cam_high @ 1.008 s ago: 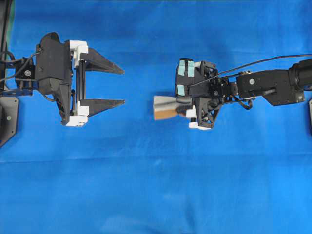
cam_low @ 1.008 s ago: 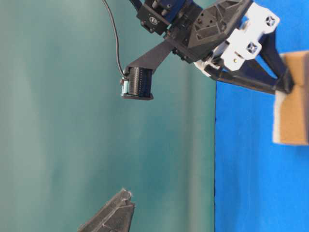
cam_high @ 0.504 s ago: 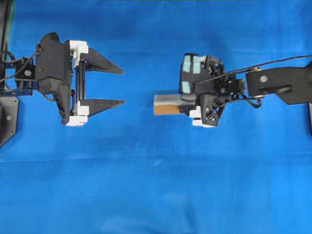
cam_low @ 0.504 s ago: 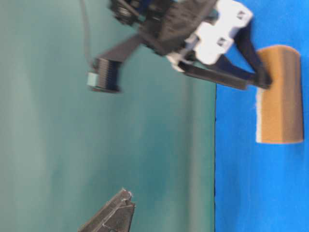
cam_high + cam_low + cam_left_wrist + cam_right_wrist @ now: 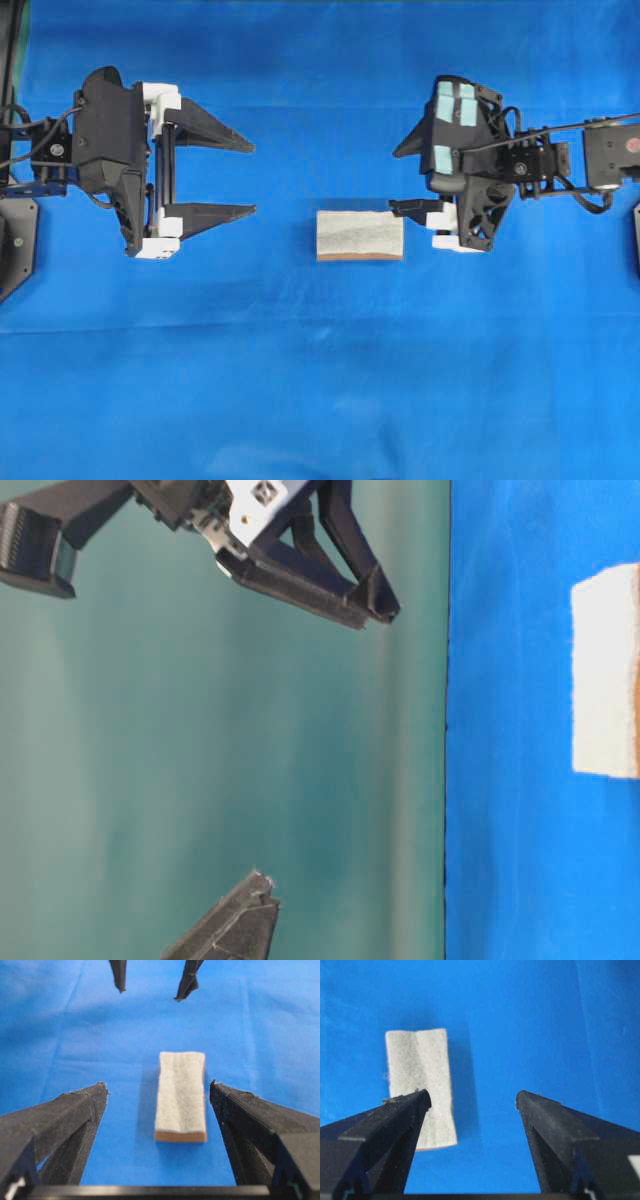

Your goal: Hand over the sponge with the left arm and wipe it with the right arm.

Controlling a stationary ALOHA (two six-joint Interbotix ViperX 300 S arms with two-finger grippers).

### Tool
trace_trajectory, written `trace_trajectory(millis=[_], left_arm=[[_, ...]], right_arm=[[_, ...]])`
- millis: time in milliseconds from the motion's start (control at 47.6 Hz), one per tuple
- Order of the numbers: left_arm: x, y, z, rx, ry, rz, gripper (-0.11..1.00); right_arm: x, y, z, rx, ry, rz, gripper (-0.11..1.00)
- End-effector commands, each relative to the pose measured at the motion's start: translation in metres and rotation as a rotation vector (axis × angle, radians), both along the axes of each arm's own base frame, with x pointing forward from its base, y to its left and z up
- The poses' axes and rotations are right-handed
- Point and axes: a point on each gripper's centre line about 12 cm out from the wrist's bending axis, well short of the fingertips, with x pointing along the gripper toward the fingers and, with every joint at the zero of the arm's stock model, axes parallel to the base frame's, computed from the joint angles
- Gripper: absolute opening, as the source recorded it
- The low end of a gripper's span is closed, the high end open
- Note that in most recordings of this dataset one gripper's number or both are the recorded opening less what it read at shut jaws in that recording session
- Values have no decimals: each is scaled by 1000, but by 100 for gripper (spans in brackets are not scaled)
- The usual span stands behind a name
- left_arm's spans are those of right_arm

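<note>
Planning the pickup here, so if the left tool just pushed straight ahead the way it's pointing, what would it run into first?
The sponge. In the left wrist view it lies flat on the blue cloth, lengthwise between the open fingers of the left tool and ahead of their tips. Height is unclear, so the tool might pass over it.

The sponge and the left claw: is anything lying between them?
No. Only bare blue cloth lies between the sponge and the left claw, as the overhead view shows.
</note>
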Motion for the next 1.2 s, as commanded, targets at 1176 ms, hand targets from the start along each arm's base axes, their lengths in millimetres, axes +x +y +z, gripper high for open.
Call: trace_trajectory(millis=[1176], left_arm=[[-122, -8, 51, -3, -166, -7, 81]], right_arm=[[-172, 5, 77, -8, -409, -44, 71]])
